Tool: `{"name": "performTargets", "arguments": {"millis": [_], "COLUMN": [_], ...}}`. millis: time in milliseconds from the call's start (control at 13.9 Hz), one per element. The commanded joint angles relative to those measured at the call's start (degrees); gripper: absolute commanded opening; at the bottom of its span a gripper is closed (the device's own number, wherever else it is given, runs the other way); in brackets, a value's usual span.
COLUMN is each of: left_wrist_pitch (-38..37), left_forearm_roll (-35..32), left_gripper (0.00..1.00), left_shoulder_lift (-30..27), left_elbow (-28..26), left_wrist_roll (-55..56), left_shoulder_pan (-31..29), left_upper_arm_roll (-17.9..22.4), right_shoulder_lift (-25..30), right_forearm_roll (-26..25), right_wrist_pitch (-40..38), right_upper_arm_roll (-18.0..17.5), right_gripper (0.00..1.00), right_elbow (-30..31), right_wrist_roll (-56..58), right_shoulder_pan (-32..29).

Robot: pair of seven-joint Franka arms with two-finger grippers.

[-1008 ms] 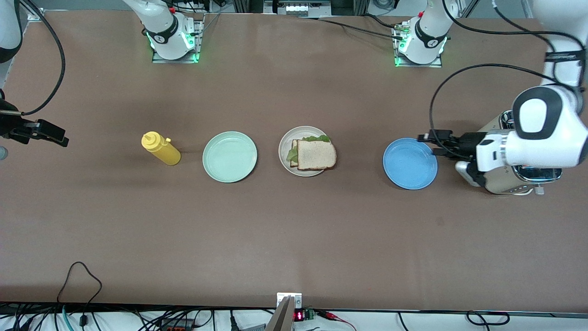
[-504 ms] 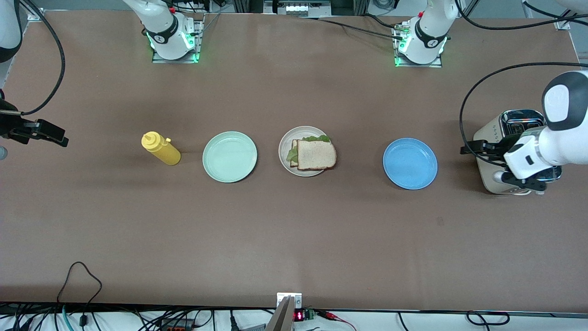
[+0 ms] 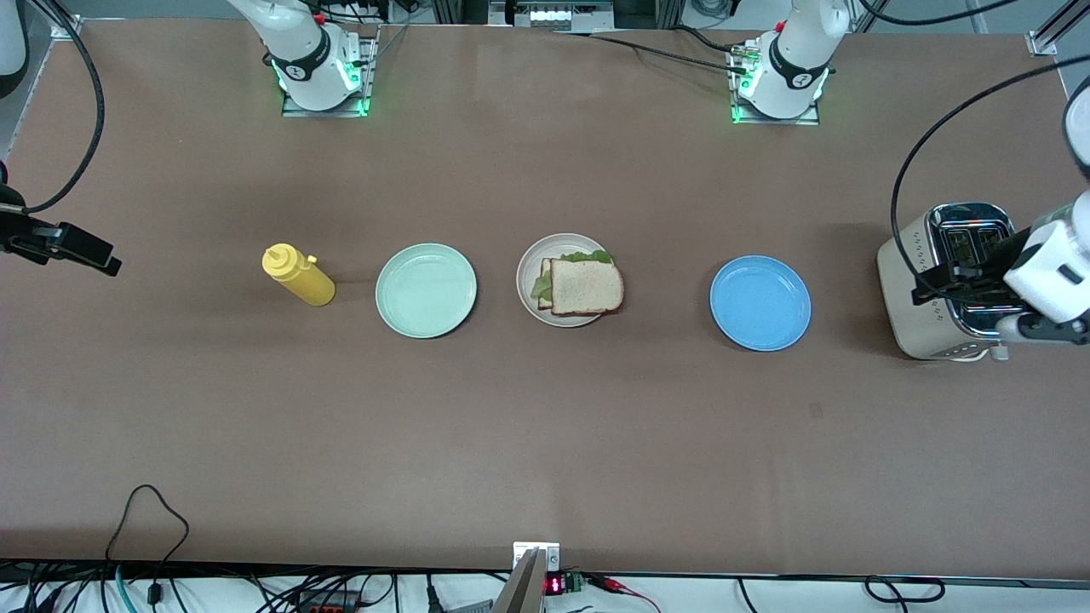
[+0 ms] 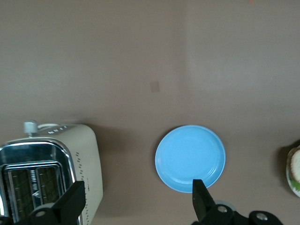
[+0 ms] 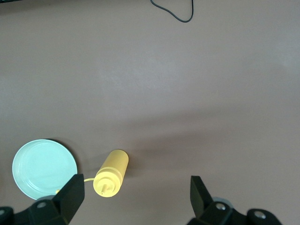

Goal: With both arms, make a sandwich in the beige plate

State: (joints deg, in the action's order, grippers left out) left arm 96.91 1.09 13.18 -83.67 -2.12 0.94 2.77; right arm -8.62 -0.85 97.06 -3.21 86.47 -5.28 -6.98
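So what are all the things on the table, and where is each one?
sandwich: one, light-brown toast with green lettuce, on the beige plate
beige plate: one, pale beige, middle of the table
mint green plate: one, mint green, between the beige plate and the bottle
yellow squeeze bottle: one, yellow, toward the right arm's end
blue plate: one, blue, between the beige plate and the toaster
toaster: one, cream and silver, at the left arm's end
left gripper: one, black, open, over the toaster
right gripper: one, black, open, above the table's edge at the right arm's end
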Motion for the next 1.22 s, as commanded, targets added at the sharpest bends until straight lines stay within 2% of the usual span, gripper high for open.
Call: {"name": "performTargets", "arguments": {"millis": [0,144,288,360,648,936,1080,1152], "left_wrist_pitch": [-4.4,-5.9,-8.1,-8.8,-9.6,-10.1,-9.8,-9.6], "left_forearm_roll": [-0.7,-0.8,-1.0,-1.1,-1.7,-1.6,-1.7,-1.7], "left_gripper": [1.0,1.0,1.0,1.0,1.0,1.0,1.0,1.0], "left_shoulder_lift": [-1.0,-2.9,-3.6,-3.9,-6.8,-7.8,-8.3,-8.9], "left_elbow": [4.2,4.4,4.2,3.6,-0.6,-0.7,-1.6,-2.2], "left_wrist_roll": [1.8,4.2,4.2,4.3,6.4,6.5,5.6,5.6], "left_shoulder_pan": [3.3,0.0,-9.7,-11.3,-7.3,-6.9,-3.4,-3.3], "left_upper_arm_roll": [3.5,1.3,-8.5,-10.4,-8.7,-7.8,-4.1,-4.0], "right_shoulder_lift": [-0.2,-0.3,-0.3,-0.3,-0.3,-0.3,-0.3,-0.3], "right_forearm_roll": [0.7,0.8,0.7,0.7,0.7,0.7,0.7,0.7], "right_wrist_pitch": [-0.8,-0.8,-0.9,-0.9,-1.1,-1.0,-1.0,-1.0], "right_upper_arm_roll": [0.0,0.0,0.0,0.0,0.0,0.0,0.0,0.0], "right_gripper": [1.0,1.0,1.0,1.0,1.0,1.0,1.0,1.0], "right_elbow": [-1.0,-1.0,-1.0,-1.0,-0.9,-1.0,-1.0,-1.0], "right_wrist_roll": [-1.1,-1.1,-1.2,-1.1,-1.0,-1.0,-1.0,-1.0], "right_shoulder_pan": [0.1,0.1,0.0,0.0,0.0,-0.1,-0.1,-0.1]}}
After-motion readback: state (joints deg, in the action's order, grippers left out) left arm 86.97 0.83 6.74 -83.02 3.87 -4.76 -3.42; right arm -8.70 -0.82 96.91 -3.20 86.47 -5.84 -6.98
